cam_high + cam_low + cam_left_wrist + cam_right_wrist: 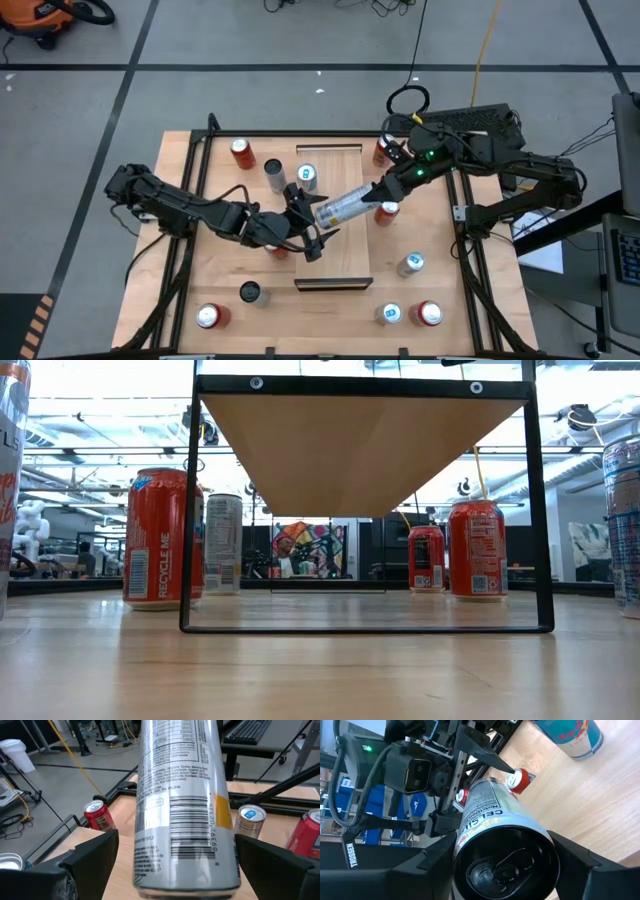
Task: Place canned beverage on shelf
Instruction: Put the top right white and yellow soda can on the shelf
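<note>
Above shelf (335, 215): silver can (343, 208) clamped by right gripper (372, 195), between left gripper (312, 222) fingers.

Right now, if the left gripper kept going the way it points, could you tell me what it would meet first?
The silver can held by the right gripper; it lies between the open left gripper's fingers already, though contact is unclear.

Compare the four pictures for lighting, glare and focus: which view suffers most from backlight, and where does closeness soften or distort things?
Low view: bright room lights behind put the shelf underside in shade. Left wrist view: the silver can looms large, its near end soft. Right wrist view: the same can's dark top fills the foreground, stretched by closeness. High view: even light, only faint shadows on the table.
</note>
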